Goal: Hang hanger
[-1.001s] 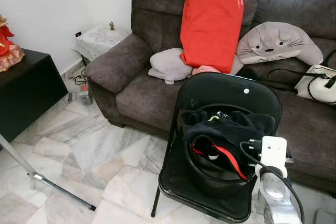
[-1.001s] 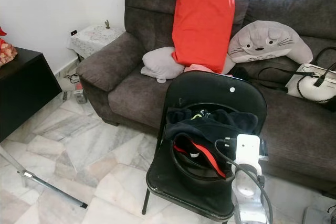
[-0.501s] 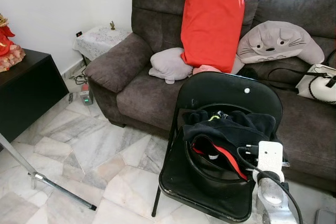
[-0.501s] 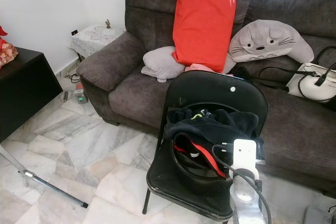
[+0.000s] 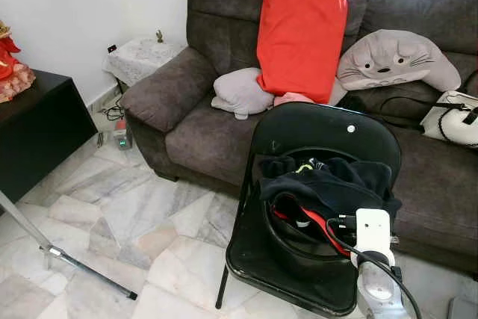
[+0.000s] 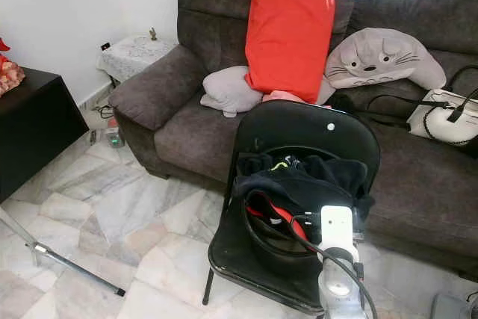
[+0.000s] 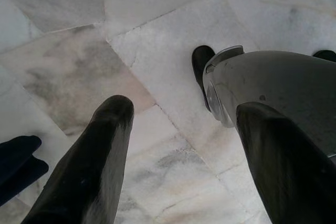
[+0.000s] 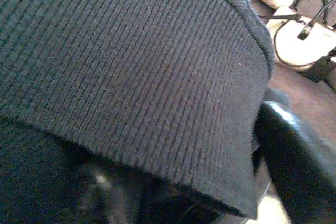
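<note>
right gripper (image 8: 199, 182) in dark clothing (image 5: 328, 184), grip unclear | left gripper (image 7: 184, 156) fingers apart over floor (image 7: 157, 24)

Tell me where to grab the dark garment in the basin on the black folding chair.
Take the dark ribbed knit garment at its raised fold draped over the round black basin's rim, coming in nearly level from the near side on the robot's right: the right gripper sits against that cloth, which hides how its jaws stand.
</note>
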You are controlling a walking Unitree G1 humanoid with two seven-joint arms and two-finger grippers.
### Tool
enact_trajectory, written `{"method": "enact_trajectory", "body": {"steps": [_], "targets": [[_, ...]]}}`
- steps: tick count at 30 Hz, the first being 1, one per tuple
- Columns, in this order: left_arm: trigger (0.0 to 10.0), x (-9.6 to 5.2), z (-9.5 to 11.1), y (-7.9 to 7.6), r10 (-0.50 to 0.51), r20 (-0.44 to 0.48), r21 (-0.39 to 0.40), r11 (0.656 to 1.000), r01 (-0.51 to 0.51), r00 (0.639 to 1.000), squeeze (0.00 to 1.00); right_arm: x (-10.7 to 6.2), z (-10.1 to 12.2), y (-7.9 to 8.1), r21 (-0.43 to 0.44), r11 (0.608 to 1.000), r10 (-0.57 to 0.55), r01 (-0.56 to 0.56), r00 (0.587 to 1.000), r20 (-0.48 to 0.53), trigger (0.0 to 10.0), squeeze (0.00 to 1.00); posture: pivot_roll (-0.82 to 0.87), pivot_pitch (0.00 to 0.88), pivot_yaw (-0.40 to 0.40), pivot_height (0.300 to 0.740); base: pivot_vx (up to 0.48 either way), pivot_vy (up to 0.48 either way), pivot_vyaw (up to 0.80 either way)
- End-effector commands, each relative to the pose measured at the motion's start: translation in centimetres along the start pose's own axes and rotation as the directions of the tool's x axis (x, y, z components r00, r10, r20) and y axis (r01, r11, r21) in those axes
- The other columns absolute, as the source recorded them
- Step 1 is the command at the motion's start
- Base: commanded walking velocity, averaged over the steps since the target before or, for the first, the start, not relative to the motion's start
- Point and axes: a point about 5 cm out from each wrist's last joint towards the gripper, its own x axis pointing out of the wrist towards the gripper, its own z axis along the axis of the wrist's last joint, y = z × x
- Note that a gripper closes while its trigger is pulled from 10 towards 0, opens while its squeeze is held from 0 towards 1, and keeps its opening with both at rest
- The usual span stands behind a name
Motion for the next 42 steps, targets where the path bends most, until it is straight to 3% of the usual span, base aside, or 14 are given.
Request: {"method": "enact_trajectory", "body": {"steps": [1, 17, 28, 42], "targets": [[10.0, -0.1, -0.7, 0.4, 0.011, -0.028, 0.019, 1.000, -0.011, 1.000, 0.00, 0.1, 0.3, 0.0, -0.010, 1.000, 0.002, -0.002, 1.000, 0.016, 0.0, 0.00, 0.00, 0.064, 0.038, 0.740, 0.000, 0.000, 0.00], [10.0, -0.1, -0.7, 0.4, 0.012, -0.025, 0.019, 1.000, -0.012, 1.000, 0.00, 1.1, 1.7, -0.1, -0.055, 0.998, -0.001, 0.004, 0.998, 0.066, 0.0, 0.00, 0.00, 0.064, 0.040, 0.740, 0.000, 0.000, 0.00], [10.0, -0.1, -0.7, 0.4, 0.011, -0.025, 0.016, 1.000, -0.011, 1.000, 0.00, 2.1, 5.1, -0.3, -0.108, 0.994, 0.020, 0.001, 0.981, 0.191, 0.0, 0.00, 0.00, 0.066, 0.041, 0.740, 0.000, 0.000, 0.00], [10.0, -0.1, -0.7, 0.3, 0.010, -0.026, 0.015, 1.000, -0.009, 1.000, 0.00, 2.8, 8.3, -0.6, -0.106, 0.994, 0.034, -0.003, 0.956, 0.291, 0.0, 0.00, 0.00, 0.066, 0.040, 0.740, 0.000, 0.000, 0.00]]}}
